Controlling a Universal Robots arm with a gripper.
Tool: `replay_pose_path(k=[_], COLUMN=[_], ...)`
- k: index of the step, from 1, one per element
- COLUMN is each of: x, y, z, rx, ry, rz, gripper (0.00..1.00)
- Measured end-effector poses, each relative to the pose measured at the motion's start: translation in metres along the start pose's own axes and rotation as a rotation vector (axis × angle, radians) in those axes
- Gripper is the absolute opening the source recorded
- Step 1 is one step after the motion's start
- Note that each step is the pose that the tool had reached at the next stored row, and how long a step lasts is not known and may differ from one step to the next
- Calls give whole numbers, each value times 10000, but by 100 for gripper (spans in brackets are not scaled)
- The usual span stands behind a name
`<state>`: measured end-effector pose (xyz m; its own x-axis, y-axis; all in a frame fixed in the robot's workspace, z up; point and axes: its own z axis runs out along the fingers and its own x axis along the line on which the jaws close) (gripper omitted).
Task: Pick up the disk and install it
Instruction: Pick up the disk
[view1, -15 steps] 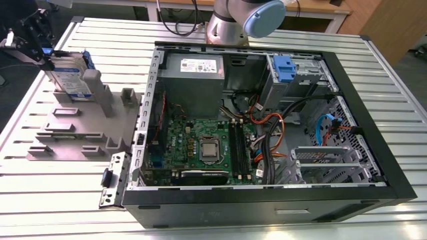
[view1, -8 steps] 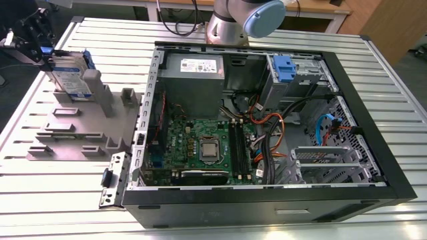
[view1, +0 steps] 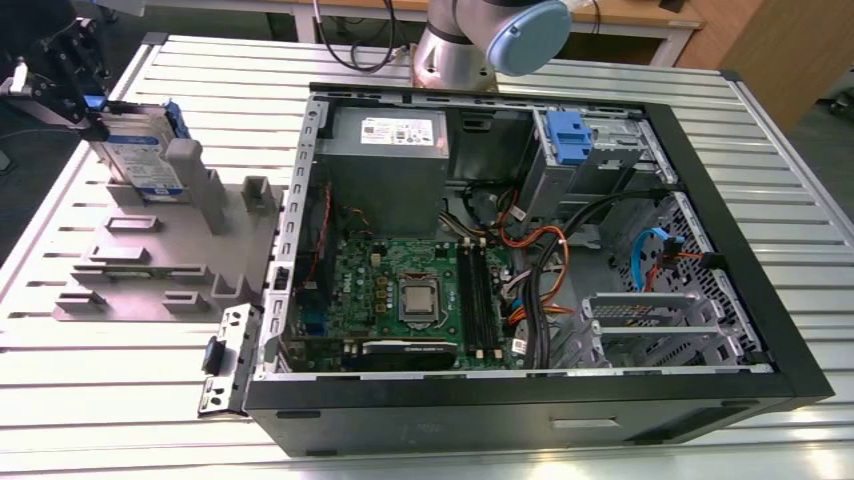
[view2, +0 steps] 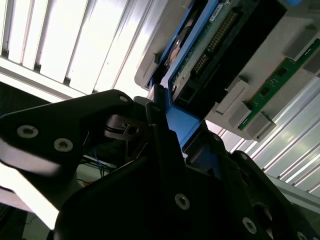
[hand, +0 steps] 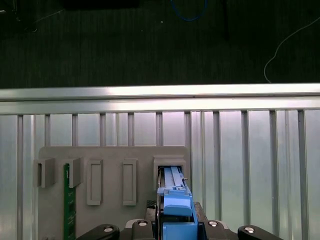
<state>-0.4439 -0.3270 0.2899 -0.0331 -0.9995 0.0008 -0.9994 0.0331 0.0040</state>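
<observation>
Gripper (view2: 182, 127) up close, black jaws clamped from both sides on the blue bracket (view2: 180, 122) of the disk (view2: 200, 55).
Exterior view: disk (view1: 140, 155) stands on edge in a slot of the grey holder (view1: 160, 250) on the slatted table (view1: 120, 400), at the exterior view's left, well apart from the open computer case (view1: 534, 250); gripper (view1: 83, 100) sits at its upper end. Disk is silver-grey with a white-and-blue label and a blue frame; the second wrist view shows a pin connector row. First wrist view: most of the bracket (hand: 176, 210) shows between the gripper's fingers, and the disk's edge (hand: 172, 182) sits in the slot. A green circuit board (hand: 69, 205) stands nearby. Can't tell whether the disk's lower edge is seated.
</observation>
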Motion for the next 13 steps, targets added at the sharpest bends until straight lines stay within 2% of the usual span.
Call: replay_pose_path(k=[13], x=[0], y=[0], z=[-25], rx=[0], ry=[0], rz=[14], gripper=[36])
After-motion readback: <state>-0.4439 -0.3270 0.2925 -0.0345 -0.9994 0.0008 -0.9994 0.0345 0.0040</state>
